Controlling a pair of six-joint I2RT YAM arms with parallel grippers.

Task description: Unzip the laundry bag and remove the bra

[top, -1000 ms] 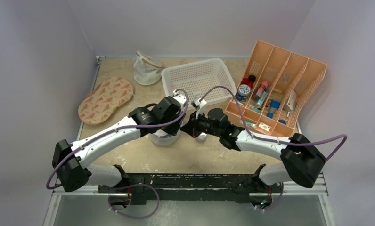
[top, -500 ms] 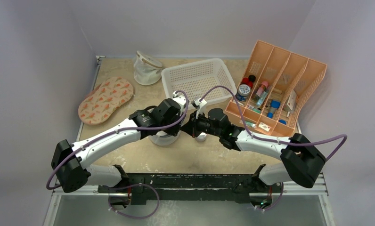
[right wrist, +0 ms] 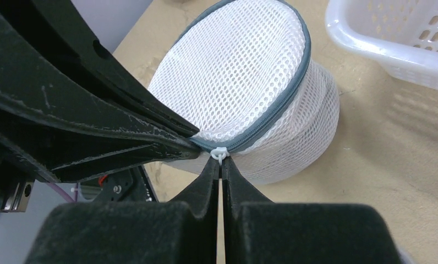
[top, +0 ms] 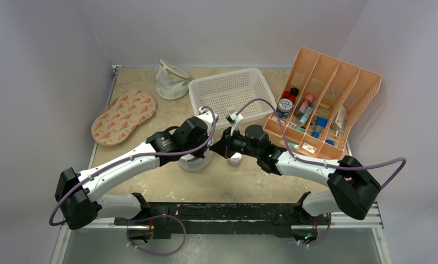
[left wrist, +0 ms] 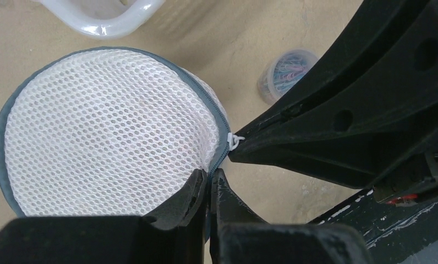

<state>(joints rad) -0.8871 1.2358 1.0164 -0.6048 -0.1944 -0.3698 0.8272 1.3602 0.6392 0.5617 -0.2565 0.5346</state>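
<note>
The laundry bag (left wrist: pixel 96 126), a round white mesh drum with a grey-blue zipper rim, stands on the table under my left wrist (top: pixel 197 160); its lid looks zipped. My left gripper (left wrist: pixel 210 179) is shut on the bag's zipper rim. My right gripper (right wrist: pixel 220 163) is shut on the white zipper pull (right wrist: pixel 219 153), which also shows in the left wrist view (left wrist: pixel 235 141). The two grippers' tips nearly touch at the bag's right side (top: pixel 217 147). The bra is hidden, no pink shows through the mesh (right wrist: pixel 244 71).
A white plastic basket (top: pixel 230 93) stands just behind the bag. A small round jar (top: pixel 236 160) sits right of the bag under my right arm. An orange organiser (top: pixel 327 104) is at right. A tan-rimmed mesh pouch (top: pixel 171 78) and an orange-patterned oval pad (top: pixel 123 116) lie at back left.
My left arm has shifted slightly left and toward me with its gripper open, and has only just closed on the bag's rim. The right gripper has stayed on the pull.
</note>
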